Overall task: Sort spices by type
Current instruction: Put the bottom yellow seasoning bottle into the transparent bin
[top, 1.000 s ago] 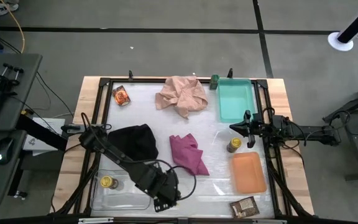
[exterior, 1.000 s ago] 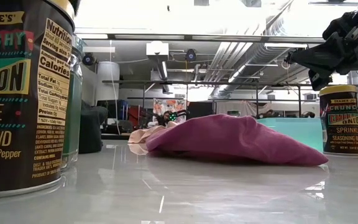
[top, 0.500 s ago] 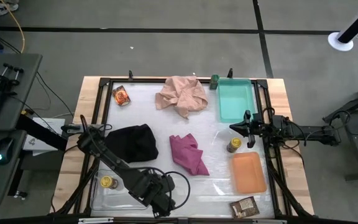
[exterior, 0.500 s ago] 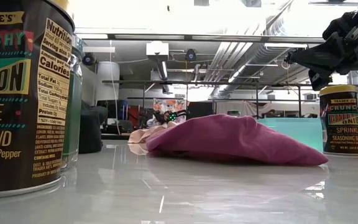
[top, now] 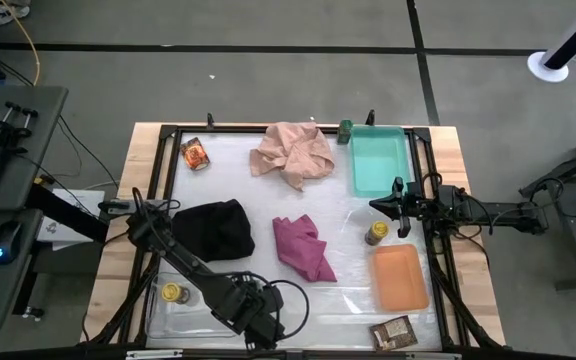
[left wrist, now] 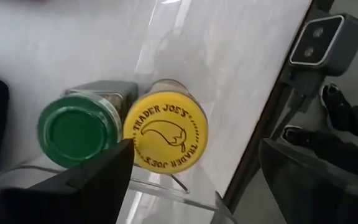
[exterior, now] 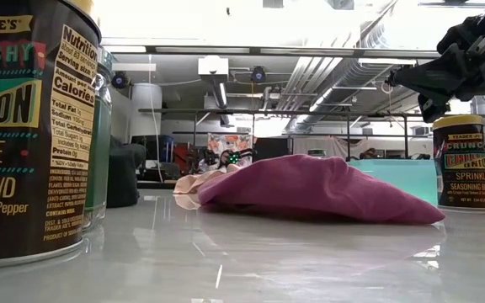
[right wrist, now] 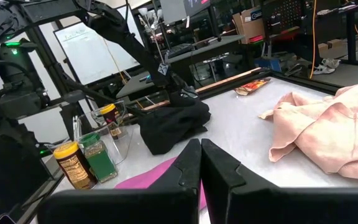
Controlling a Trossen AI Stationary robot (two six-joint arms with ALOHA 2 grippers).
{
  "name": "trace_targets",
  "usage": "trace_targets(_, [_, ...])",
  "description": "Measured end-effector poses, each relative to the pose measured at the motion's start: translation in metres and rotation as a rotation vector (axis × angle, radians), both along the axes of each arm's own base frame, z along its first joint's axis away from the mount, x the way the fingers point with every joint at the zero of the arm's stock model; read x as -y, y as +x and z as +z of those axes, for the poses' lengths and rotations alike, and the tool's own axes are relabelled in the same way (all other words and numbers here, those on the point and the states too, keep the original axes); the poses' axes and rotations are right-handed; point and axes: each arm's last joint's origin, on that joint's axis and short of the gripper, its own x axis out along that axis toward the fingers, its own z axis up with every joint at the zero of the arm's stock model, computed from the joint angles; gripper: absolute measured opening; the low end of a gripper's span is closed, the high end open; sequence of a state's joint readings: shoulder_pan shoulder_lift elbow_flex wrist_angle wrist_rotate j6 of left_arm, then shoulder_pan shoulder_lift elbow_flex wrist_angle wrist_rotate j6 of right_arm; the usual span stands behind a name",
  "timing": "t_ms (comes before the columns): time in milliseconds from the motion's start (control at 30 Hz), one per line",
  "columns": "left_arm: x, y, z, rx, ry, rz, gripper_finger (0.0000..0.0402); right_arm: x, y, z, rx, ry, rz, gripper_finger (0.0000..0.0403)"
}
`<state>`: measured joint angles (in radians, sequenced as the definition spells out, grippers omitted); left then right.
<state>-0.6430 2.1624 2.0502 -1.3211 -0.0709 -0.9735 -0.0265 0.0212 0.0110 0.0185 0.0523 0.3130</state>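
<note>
My left gripper (left wrist: 194,152) is open and points down over two jars near the table's near edge. They stand side by side, a yellow-lidded jar (left wrist: 165,132) and a green-lidded jar (left wrist: 76,130). The fingers straddle the yellow lid without touching it. In the high view the left gripper (top: 260,325) hides both jars. Another yellow-lidded jar (top: 172,292) stands in the clear tray (top: 203,318). A third (top: 376,233) stands just near of my shut right gripper (top: 376,205). One packet (top: 196,153) lies far left, another (top: 393,331) near right. A dark-green jar (top: 345,128) stands beside the teal tray.
The teal tray (top: 378,160) is at the far right and the orange tray (top: 400,277) at the near right. Pink cloth (top: 293,152), black cloth (top: 216,228) and magenta cloth (top: 303,247) lie across the middle. The low camera (left wrist: 316,37) sits at the near edge, close to the two jars.
My left gripper has shifted a little toward the table's near edge and stays open over the two jars. Nothing else has moved.
</note>
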Motion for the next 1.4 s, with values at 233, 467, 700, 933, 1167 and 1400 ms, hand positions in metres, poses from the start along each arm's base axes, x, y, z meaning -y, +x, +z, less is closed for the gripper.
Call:
trace_targets(233, [-0.011,0.004,0.001,-0.01,0.034,-0.027,0.0327,0.0,0.0,0.0,0.0,0.0,0.0,0.0001])
trace_targets(467, [-0.026,0.011,0.001,-0.032,0.058,-0.02,0.0327,0.0,0.0,0.0,0.0,0.0,0.0,0.0001])
trace_targets(700, [-0.035,0.016,0.001,-0.063,0.017,-0.016,0.0327,0.0,0.0,0.0,0.0,0.0,0.0,0.0001])
trace_targets(933, [-0.036,0.014,0.001,-0.089,0.023,-0.027,0.0327,0.0,0.0,0.0,0.0,0.0,0.0,0.0001])
trace_targets(1167, [-0.033,0.013,0.001,-0.105,-0.025,-0.035,0.0327,0.0,0.0,0.0,0.0,0.0,0.001,0.0001])
trace_targets(1400, [-0.032,0.013,-0.001,-0.103,-0.037,-0.037,0.0327,0.0,0.0,0.0,0.0,0.0,0.001,0.0001])
